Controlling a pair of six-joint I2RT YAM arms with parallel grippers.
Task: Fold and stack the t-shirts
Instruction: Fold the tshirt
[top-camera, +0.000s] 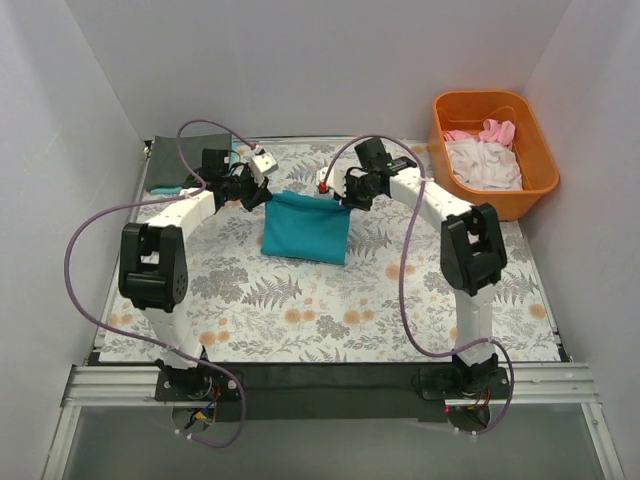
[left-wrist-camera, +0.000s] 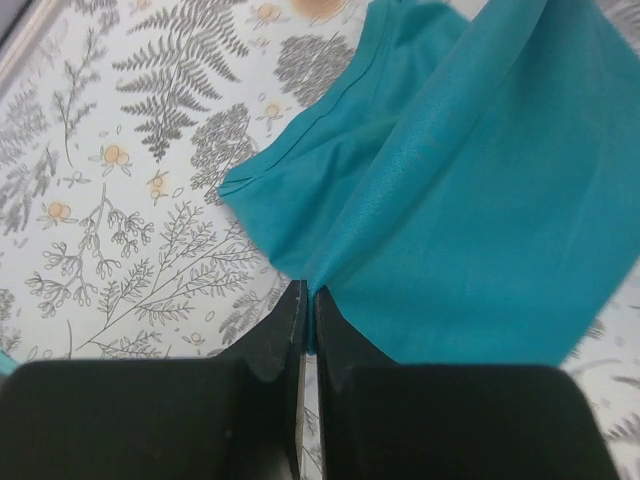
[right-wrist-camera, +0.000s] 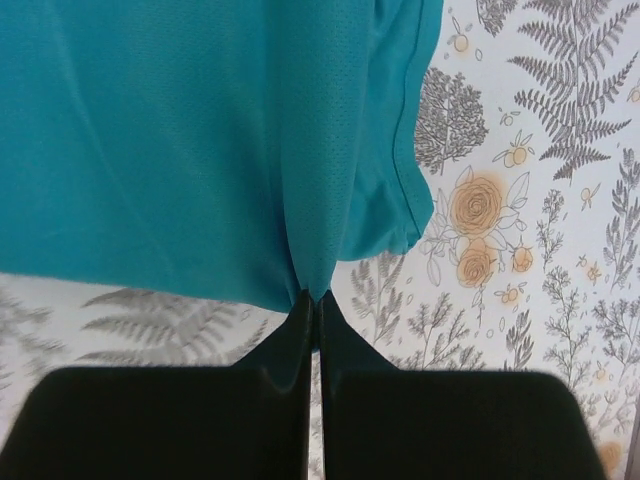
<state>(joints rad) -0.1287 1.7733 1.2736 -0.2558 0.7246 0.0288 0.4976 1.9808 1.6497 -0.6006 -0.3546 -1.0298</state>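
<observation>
Left tool (left-wrist-camera: 303, 290) and right tool (right-wrist-camera: 313, 295) are pinching the soft teal tee (top-camera: 305, 228); orange tub (top-camera: 541, 186) at 2 o'clock is holding rumpled tees (top-camera: 485, 165).

- The teal t-shirt (top-camera: 305, 228) is one plain blue-green, with no print; its hem stitching is the same colour.
- In the right wrist view its cloth (right-wrist-camera: 180, 130) shows a fine dotted weave.
- The tabletop covering (top-camera: 300, 310) is white, patterned with grey ferns and sprigs and pale orange-yellow roses.
- The dark grey t-shirt (top-camera: 185, 160) is plain charcoal.
- The tub (top-camera: 545, 185) is bright orange.
- Inside it lie white cloth (top-camera: 485, 165) and pink cloth (top-camera: 497, 131).
- The left arm (top-camera: 150, 260) and right arm (top-camera: 470, 250) are white with black joints.
- The jaws are black in both wrist views.
- The cables (top-camera: 75, 240) are dull purple.
</observation>
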